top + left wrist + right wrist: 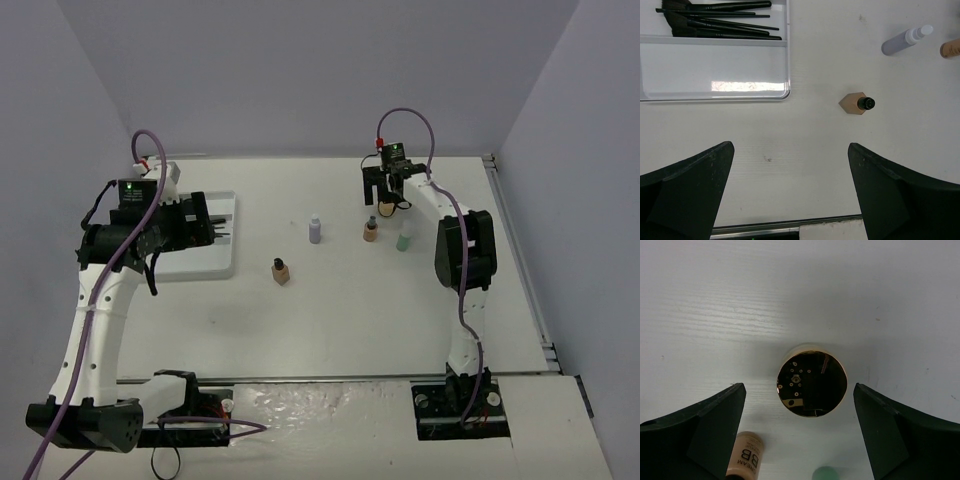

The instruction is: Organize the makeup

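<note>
Black brushes lie in the top compartment of the white tray, upper left. A black-capped beige bottle sits right of centre. A grey bottle and a tan bottle are at upper right. The left gripper spreads its fingers wide along the bottom.

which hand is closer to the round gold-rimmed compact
Right. The right hand hangs directly over the compact, with an open finger on either side of it. The left hand is far off on the other side, by the white tray.
</note>
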